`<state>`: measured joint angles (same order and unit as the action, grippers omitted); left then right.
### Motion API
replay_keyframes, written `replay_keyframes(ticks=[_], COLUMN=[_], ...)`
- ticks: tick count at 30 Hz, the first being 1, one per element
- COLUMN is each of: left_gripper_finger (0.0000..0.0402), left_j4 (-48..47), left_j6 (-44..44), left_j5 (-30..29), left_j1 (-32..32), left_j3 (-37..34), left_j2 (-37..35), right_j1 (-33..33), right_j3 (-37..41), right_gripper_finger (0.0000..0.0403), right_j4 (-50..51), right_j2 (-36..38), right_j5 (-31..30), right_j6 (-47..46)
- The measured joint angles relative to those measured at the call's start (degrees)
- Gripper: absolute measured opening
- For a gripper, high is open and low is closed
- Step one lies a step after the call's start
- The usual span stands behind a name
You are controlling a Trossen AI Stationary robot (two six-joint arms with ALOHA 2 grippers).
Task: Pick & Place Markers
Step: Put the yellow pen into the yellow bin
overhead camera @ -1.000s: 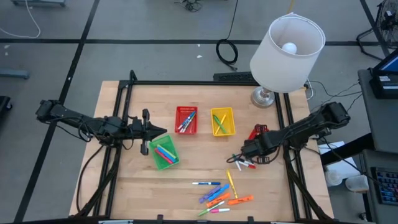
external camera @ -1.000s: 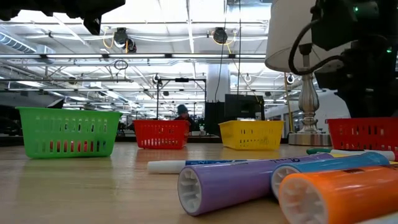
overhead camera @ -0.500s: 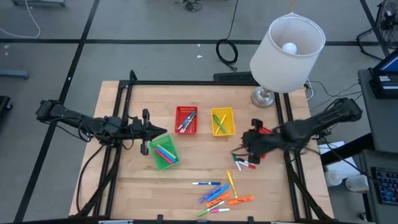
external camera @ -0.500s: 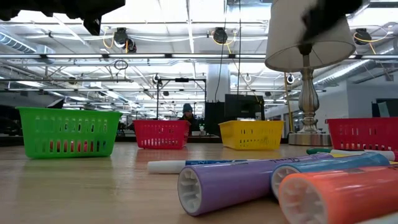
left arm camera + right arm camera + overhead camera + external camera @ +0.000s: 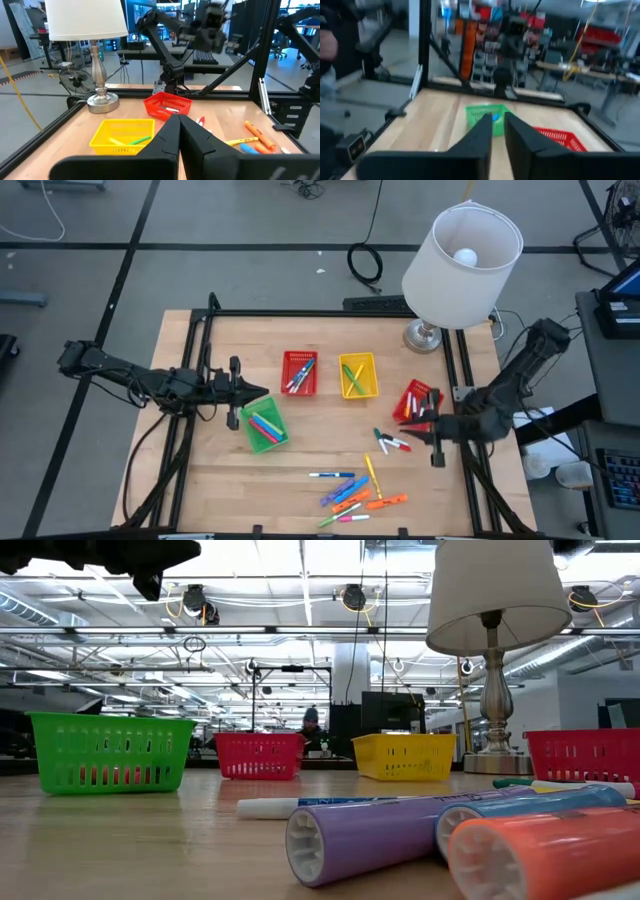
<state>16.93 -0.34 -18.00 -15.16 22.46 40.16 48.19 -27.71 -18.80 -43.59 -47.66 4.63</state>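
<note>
Right claw (image 5: 436,452), fingers nearly together and empty, nearest the red and green markers (image 5: 392,442) lying just leftward on the worktop (image 5: 300,460), the green one lying crosswise to it. Left claw (image 5: 243,391) pinched empty beside green basket (image 5: 262,426).

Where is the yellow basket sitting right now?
In the high view, the yellow basket sits mid-table, right beside a red basket and near the lamp.

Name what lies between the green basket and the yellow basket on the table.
The high view shows a red basket holding markers between the green basket and yellow basket.
</note>
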Motion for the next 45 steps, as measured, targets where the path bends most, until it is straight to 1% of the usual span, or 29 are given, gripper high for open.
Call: replay_keyframes(ticks=[2,4,7,9,12,18,21,26,30,34,37,39,40,42,45], left_gripper_finger=[0.0006,0.0006,0.0006,0.0006,0.0006,0.0006,0.0006,0.0005,0.0005,0.0006,0.0005,0.0006,0.0005,0.0005,0.0005], left_j4=[-0.60,-0.88,-0.88,-0.87,-0.85,1.48,5.47,16.09,24.22,26.80,22.81,16.72,13.28,6.84,-2.22], left_j6=[0.23,1.62,5.37,7.78,8.95,13.24,14.89,16.68,17.18,14.16,11.77,10.28,10.35,11.80,13.34], left_j5=[0.02,0.01,-0.04,-0.33,-0.32,-0.01,0.00,0.09,0.30,0.32,0.25,-0.18,-0.11,-0.09,0.00], left_j1=[0.02,0.00,0.01,0.25,0.81,1.87,2.54,3.15,3.15,3.15,2.78,1.67,0.86,-0.54,-1.80], left_j3=[0.00,0.00,0.00,0.01,0.00,0.02,0.00,0.02,0.02,0.06,1.75,5.90,9.15,16.19,26.63], left_j2=[0.00,0.02,0.01,0.01,0.10,3.97,7.43,13.71,17.01,18.36,19.16,20.69,22.20,26.78,37.05], right_j1=[-1.11,-2.63,-4.22,-4.71,-4.72,-4.72,-4.72,-4.72,-4.68,-4.72,-4.73,-4.74,-4.75,-4.75,-4.74], right_j3=[6.52,11.63,16.59,18.30,19.76,20.24,20.24,20.24,20.24,21.89,23.40,24.04,24.24,24.29,24.33], right_gripper_finger=[0.0011,0.0007,0.0008,0.0003,0.0003,0.0001,0.0001,0.0001,0.0001,0.0001,0.0000,0.0000,0.0000,0.0000,0.0000], right_j4=[-10.19,-18.30,-23.78,-24.19,-24.29,-24.30,-24.29,-25.89,-26.21,-29.04,-33.27,-34.93,-35.00,-34.52,-34.51], right_j2=[3.56,6.55,10.12,11.73,12.76,12.76,12.91,13.24,14.08,14.24,15.18,15.97,16.31,16.60,16.70], right_j5=[2.21,5.35,11.33,14.80,17.84,19.40,19.41,19.85,24.17,26.75,26.84,26.72,26.68,26.60,26.68], right_j6=[3.33,5.28,5.87,5.36,5.31,9.65,10.57,11.81,12.50,14.67,14.78,14.42,14.40,14.25,14.24])
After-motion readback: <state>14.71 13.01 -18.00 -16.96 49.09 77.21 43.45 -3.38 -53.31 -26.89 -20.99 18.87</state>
